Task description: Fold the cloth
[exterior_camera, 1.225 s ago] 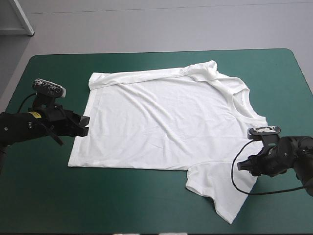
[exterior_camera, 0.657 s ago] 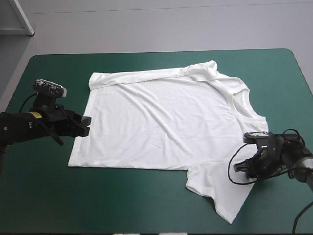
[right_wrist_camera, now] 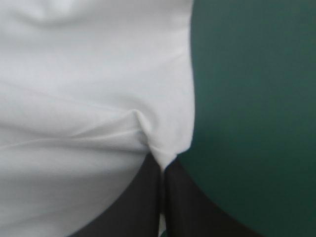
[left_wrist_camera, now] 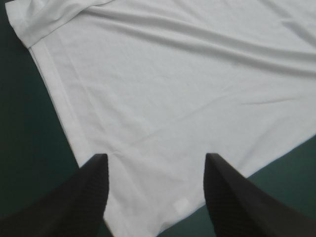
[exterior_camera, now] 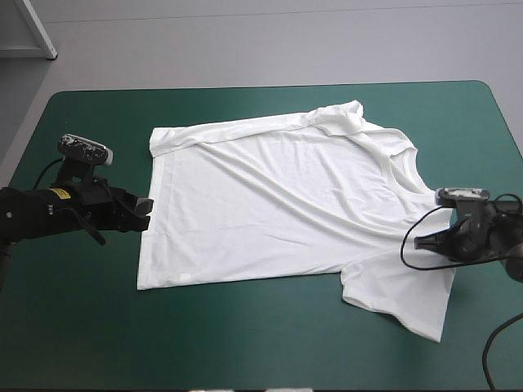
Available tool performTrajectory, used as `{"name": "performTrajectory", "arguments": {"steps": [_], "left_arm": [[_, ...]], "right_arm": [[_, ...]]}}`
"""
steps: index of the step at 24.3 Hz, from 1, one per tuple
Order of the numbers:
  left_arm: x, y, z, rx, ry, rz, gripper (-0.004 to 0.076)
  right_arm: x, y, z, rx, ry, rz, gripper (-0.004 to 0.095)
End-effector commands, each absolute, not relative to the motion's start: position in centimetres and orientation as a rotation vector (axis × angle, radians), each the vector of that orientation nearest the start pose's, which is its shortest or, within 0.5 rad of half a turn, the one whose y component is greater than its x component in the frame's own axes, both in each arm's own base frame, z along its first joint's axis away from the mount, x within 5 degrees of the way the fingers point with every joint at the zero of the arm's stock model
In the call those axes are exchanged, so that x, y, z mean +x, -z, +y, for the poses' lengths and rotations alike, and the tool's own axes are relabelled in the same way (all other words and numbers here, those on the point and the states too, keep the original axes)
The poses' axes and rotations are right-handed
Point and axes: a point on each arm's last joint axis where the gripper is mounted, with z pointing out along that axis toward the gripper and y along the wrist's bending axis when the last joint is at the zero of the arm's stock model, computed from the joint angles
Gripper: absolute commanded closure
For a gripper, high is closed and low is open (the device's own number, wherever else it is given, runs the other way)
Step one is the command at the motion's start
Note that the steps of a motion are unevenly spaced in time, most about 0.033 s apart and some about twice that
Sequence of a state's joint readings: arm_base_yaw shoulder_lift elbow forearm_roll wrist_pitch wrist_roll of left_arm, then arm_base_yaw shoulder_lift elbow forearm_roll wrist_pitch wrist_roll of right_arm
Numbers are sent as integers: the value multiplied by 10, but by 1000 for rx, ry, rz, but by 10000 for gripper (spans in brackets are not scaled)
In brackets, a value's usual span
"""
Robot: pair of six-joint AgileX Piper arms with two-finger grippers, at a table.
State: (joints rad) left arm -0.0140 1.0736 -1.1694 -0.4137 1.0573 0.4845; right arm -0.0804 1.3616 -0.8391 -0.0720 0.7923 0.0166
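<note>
Grippers first. The right gripper [right_wrist_camera: 161,167] has its black fingers pressed together on a pinch of white cloth, which rises in a small peak with creases running away from it. The left gripper [left_wrist_camera: 154,159] stands wide, nothing held, its fingers apart above the cloth. They do not touch it.

Table [exterior_camera: 245,347]: teal-green cover, bare on all sides of the garment.

T-shirt [exterior_camera: 278,212]: lies spread over the middle of the table, hem toward the table's left edge, collar [exterior_camera: 404,167] toward its right edge. The body is mostly flat with long shallow wrinkles. Its side toward the table's far edge is rolled over on itself. The far sleeve [exterior_camera: 339,118] is bunched onto the shoulder. The near sleeve [exterior_camera: 400,294] lies open, pointing at the table's near right corner.

Grip points: the right gripper holds the shoulder edge beside the near sleeve, toward the table's right edge. The left gripper sits over the hem [exterior_camera: 145,245], at the shirt's corner nearest the table's near left.

Assessment: no fold is made. The work appears to be at the laying-out stage, one grip secured and the other not taken. Flattening the far side, the sleeves and every fold remain outstanding.
</note>
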Motion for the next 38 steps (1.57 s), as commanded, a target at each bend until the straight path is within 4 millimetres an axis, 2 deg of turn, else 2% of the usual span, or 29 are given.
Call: {"name": "performTrajectory", "arguments": {"steps": [1, 5, 8, 11, 15, 21, 25, 27, 28, 29, 30, 31, 32, 33, 34, 35, 38], "left_arm": [[194, -409, -40, 483, 335, 2216, 309], [194, -408, -41, 494, 342, 2224, 309], [194, -408, -41, 498, 340, 2223, 309], [193, -408, -41, 502, 337, 2226, 309], [192, -406, -45, 559, 293, 2233, 309], [193, -403, -40, 550, 180, 2277, 309], [193, -404, -40, 542, 191, 2263, 309], [193, -404, -39, 547, 175, 2265, 309], [193, -404, -40, 549, 177, 2264, 309], [194, -404, -40, 547, 176, 2260, 309], [193, -406, -39, 541, 172, 2244, 309], [193, -406, -39, 541, 166, 2239, 309], [194, -406, -39, 539, 163, 2236, 309], [194, -407, -39, 537, 161, 2232, 309], [195, -408, -39, 530, 157, 2215, 309], [197, -408, -39, 526, 155, 2209, 310], [205, -408, -40, 504, 159, 2180, 310]], "right_arm": [[271, -277, -43, 97, 130, 2633, 925], [305, -299, -62, 133, 184, 2579, 925], [331, -310, -87, 185, 248, 2581, 925], [348, -314, -114, 248, 305, 2595, 925], [358, -300, -161, 397, 344, 2605, 925], [342, -265, -223, 603, 420, 2654, 925], [348, -264, -218, 582, 340, 2626, 922], [349, -265, -217, 574, 340, 2626, 841], [347, -271, -215, 573, 336, 2612, 713], [346, -275, -214, 574, 335, 2599, 633], [343, -287, -211, 585, 322, 2565, 464], [339, -299, -206, 604, 289, 2523, 361], [336, -308, -202, 613, 266, 2496, 326], [333, -318, -197, 623, 228, 2466, 314], [325, -340, -184, 617, 143, 2411, 328], [322, -351, -174, 594, 67, 2384, 338], [307, -392, -135, 435, -121, 2285, 399]]}}
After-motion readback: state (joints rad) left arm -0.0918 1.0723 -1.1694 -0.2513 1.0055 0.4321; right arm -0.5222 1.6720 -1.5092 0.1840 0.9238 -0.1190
